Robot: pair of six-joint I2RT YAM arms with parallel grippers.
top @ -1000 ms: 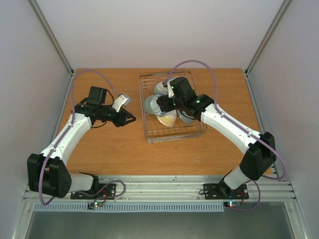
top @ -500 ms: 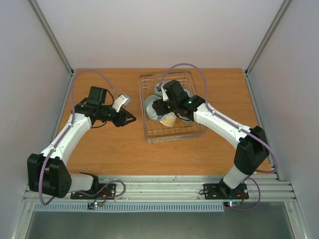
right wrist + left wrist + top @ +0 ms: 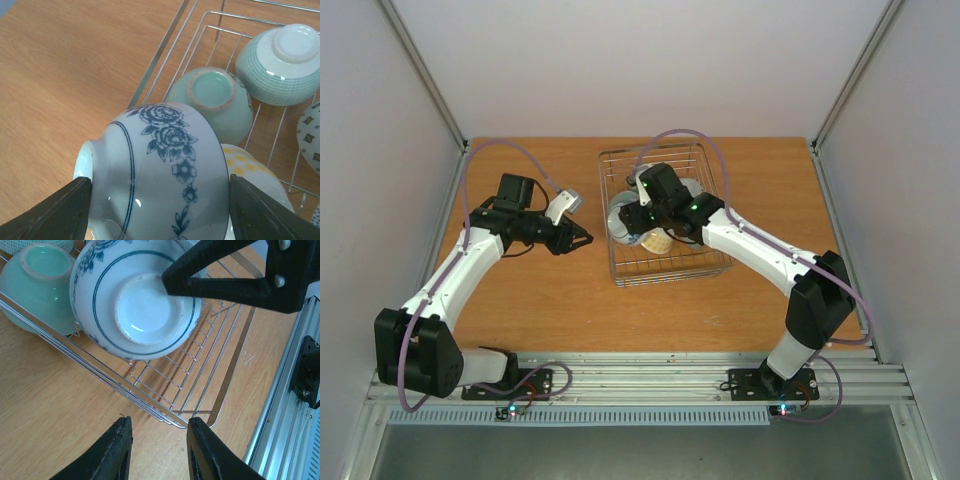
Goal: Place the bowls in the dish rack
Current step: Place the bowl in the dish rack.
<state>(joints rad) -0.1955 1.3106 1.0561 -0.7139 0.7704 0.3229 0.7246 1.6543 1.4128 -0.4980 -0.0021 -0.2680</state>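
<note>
My right gripper (image 3: 638, 215) is shut on a white bowl with blue flowers (image 3: 165, 170), holding it on its side over the left part of the wire dish rack (image 3: 665, 268). One finger (image 3: 235, 275) presses on the bowl's foot. Beside it in the rack lie a celadon green bowl (image 3: 215, 107), a pale bowl with a green grid pattern (image 3: 282, 57), a cream-yellow bowl (image 3: 250, 170) and a white dotted bowl (image 3: 310, 132). My left gripper (image 3: 585, 238) is partly open and empty, well above the table just left of the rack's wire edge (image 3: 150, 400).
The wooden table (image 3: 560, 300) lies around the rack. A metal rail (image 3: 280, 405) runs along the table's near edge. White walls and frame posts (image 3: 425, 75) close in the sides and back.
My right arm has moved slightly left and down over the rack, carrying the blue-flowered bowl with it. The left arm has not moved.
</note>
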